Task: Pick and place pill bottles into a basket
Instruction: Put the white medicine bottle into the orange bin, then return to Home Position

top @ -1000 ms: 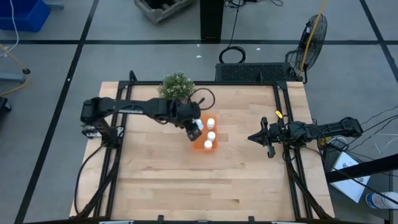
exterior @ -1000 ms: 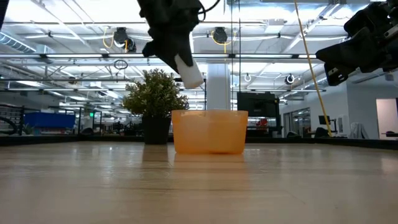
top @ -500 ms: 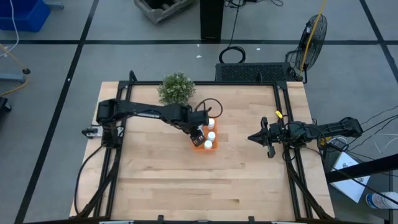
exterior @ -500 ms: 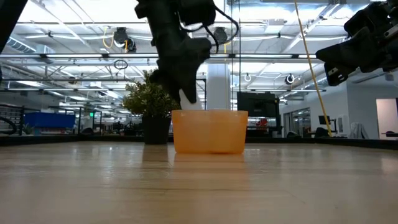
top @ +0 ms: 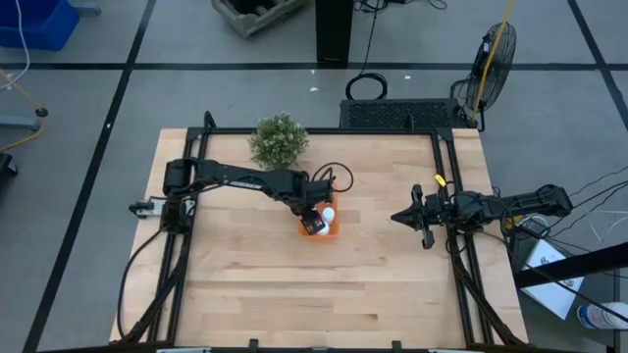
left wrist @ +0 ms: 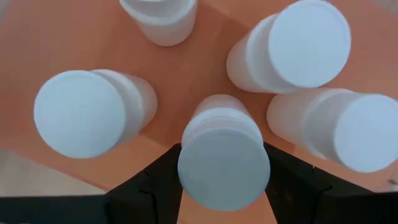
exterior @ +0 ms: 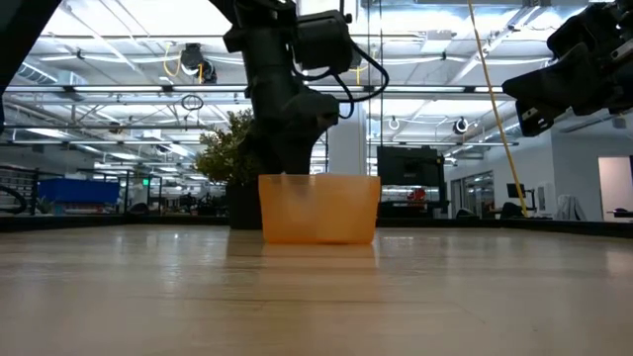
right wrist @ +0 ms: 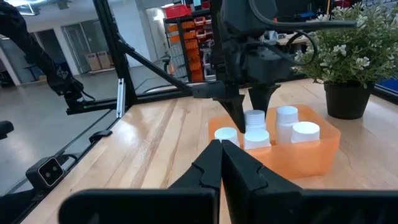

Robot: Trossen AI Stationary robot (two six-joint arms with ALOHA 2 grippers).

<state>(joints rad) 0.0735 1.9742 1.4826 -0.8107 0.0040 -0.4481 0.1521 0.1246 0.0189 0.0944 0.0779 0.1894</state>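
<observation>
The left gripper was lowered into the orange basket near the centre of the high view, its fingers clamped on a pill bottle. Four other pill bottles were seen standing upright in the basket around the held one. The right gripper was held at the right of the high view, well apart from the basket, its fingers pressed together.

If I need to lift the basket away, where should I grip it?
Grip the basket by its rim on the long side wall nearest the right gripper, coming from above: the top is open, the walls upright, and the pill bottles and left gripper crowd the inside.
</observation>
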